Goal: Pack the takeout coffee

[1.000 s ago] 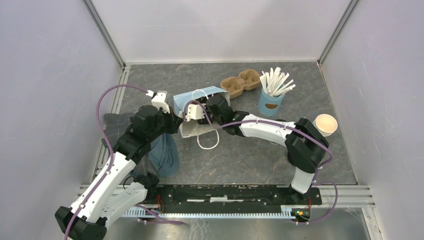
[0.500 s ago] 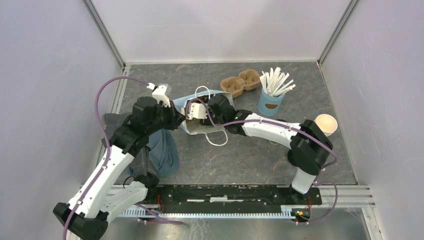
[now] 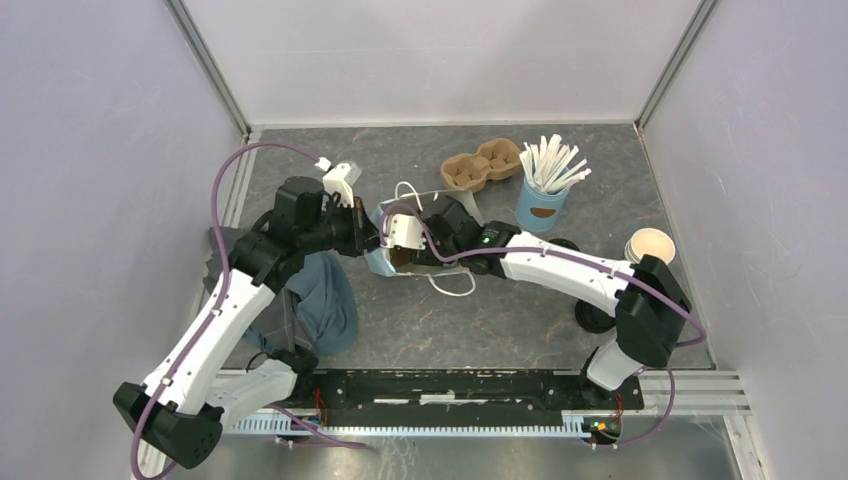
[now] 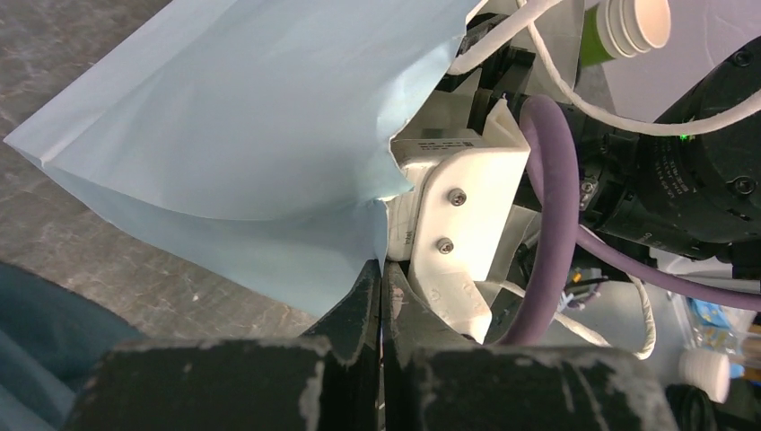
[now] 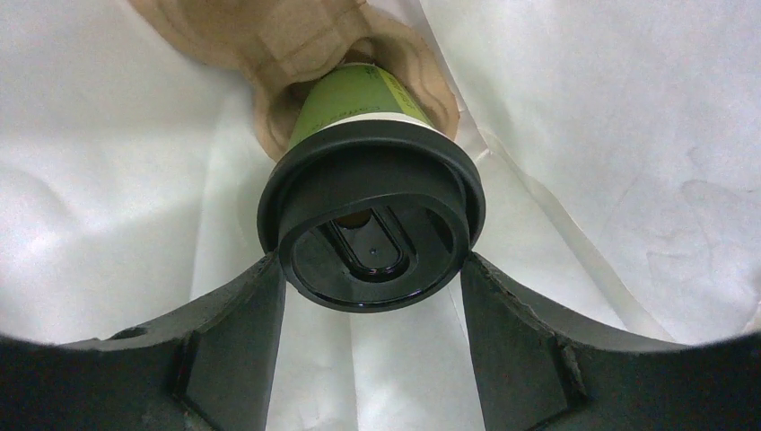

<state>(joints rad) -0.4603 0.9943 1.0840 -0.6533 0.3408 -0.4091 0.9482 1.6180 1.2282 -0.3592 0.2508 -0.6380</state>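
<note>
Glossy round black lid up: takeout coffee (image 5: 359, 108) clamped by right gripper (image 5: 370, 267) inside blue paper bag (image 4: 224, 135); left gripper (image 4: 381, 280) pinches bag's edge.

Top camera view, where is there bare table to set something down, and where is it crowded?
Widest bare patch: front centre, between the blue cloth and the right arm, nearer than the blue bag. A smaller strip runs along the back wall, left of the cardboard carrier. Crowded: mid-table around the bag, and back right around the carrier and stick cup.
</note>
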